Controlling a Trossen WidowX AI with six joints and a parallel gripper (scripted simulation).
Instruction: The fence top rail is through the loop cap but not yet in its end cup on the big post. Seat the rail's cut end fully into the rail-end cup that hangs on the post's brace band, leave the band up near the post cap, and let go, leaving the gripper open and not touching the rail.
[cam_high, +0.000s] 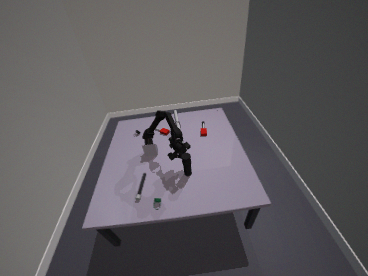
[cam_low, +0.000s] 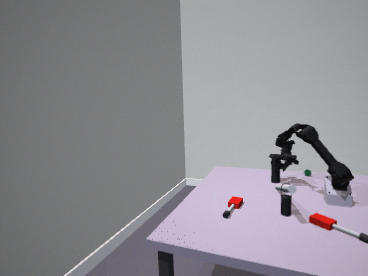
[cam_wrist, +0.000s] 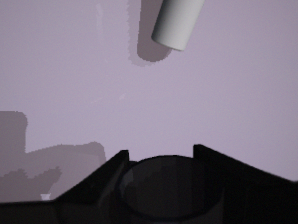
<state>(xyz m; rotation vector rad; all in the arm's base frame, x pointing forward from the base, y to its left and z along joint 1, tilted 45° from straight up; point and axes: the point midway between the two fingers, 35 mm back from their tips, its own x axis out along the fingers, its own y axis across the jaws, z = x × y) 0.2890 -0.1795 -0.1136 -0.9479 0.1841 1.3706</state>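
My gripper (cam_high: 180, 156) (cam_low: 278, 164) (cam_wrist: 161, 154) is shut on a dark upright hollow cylinder (cam_high: 187, 167) (cam_low: 275, 175) (cam_wrist: 167, 187) that stands near the middle of the table; I look down into its open top in the wrist view. The pale grey rail (cam_wrist: 177, 22) (cam_high: 176, 119) (cam_low: 288, 188) ends a little above the table, well apart from the gripper. In the exterior view the rail's end sits on top of a second dark post (cam_low: 286, 206). I cannot make out a band or a cup.
Two red blocks with rods (cam_high: 204, 131) (cam_high: 163, 131) (cam_low: 235, 202) (cam_low: 322, 220) lie on the lilac table (cam_high: 225, 170) (cam_low: 210, 235). A dark rod (cam_high: 141, 187) and a small green-topped part (cam_high: 157, 201) lie near one edge. A green ball (cam_low: 307, 172) sits near the arm's base (cam_low: 340, 195).
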